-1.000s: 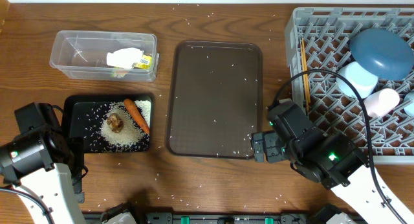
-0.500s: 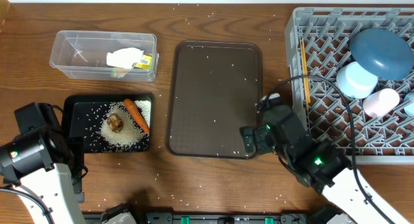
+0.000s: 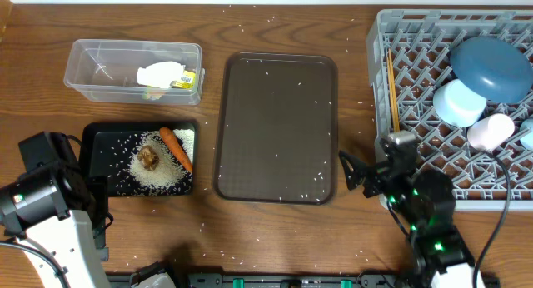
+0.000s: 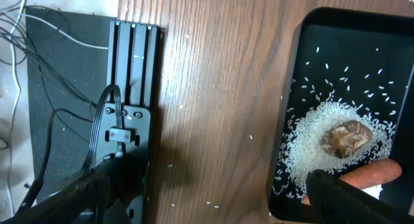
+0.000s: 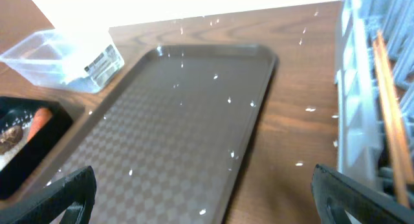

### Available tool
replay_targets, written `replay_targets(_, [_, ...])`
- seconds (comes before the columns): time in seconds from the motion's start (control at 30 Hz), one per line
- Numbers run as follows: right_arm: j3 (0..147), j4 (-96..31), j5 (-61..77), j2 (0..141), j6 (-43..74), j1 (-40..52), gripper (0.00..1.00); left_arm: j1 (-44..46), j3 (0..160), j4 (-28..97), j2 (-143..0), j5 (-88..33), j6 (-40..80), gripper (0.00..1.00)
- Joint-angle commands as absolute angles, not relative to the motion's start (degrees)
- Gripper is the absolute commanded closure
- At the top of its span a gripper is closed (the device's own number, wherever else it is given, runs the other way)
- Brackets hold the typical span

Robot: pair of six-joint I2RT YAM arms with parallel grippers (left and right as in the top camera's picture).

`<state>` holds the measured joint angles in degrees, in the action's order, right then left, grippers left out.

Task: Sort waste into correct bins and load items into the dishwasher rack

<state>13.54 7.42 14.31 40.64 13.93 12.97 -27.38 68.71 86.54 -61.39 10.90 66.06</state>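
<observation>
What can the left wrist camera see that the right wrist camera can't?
Only the left wrist view shows the black metal frame. Only the right wrist view shows the brown serving tray, the clear tub, the grey rack and the chopsticks. Both show the black tray, the carrot, the brown lump and scattered rice grains.

Overhead: fixed, looks straight down on the whole bench (image 3: 275,30). Left wrist: close, steeply downward, black tray (image 4: 304,56) at 3 o'clock. Right wrist: low, oblique across the brown serving tray (image 5: 162,133), rack (image 5: 352,140) at 3 o'clock. Both trays recur in the overhead view.
</observation>
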Motion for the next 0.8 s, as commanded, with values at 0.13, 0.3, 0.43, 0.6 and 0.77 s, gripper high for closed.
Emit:
replay_targets(0.13, [1.02, 17.85, 17.37, 27.68, 10.61, 8.21, 0.01, -27.73, 68.84, 86.72, -61.41, 11.49, 66.74, 0.02])
replay_targets(0.3, [0.32, 13.04, 16.95, 20.27, 10.61, 6.07, 0.01, -27.73, 68.84, 86.72, -61.41, 11.51, 66.74, 0.02])
replay_targets(0.43, [0.32, 12.34, 16.71, 17.17, 10.57, 4.43, 0.01, -27.73, 68.84, 86.72, -61.41, 11.49, 66.74, 0.02])
replay_targets(0.6, [0.32, 8.78, 16.75, 14.66, 10.61, 0.69, 0.01, -27.73, 68.84, 86.72, -61.41, 11.51, 66.74, 0.02])
replay_targets(0.77, [0.32, -0.49, 16.71, 10.13, 10.59, -1.45, 0.01, -27.73, 68.84, 86.72, -61.41, 11.49, 66.74, 0.02])
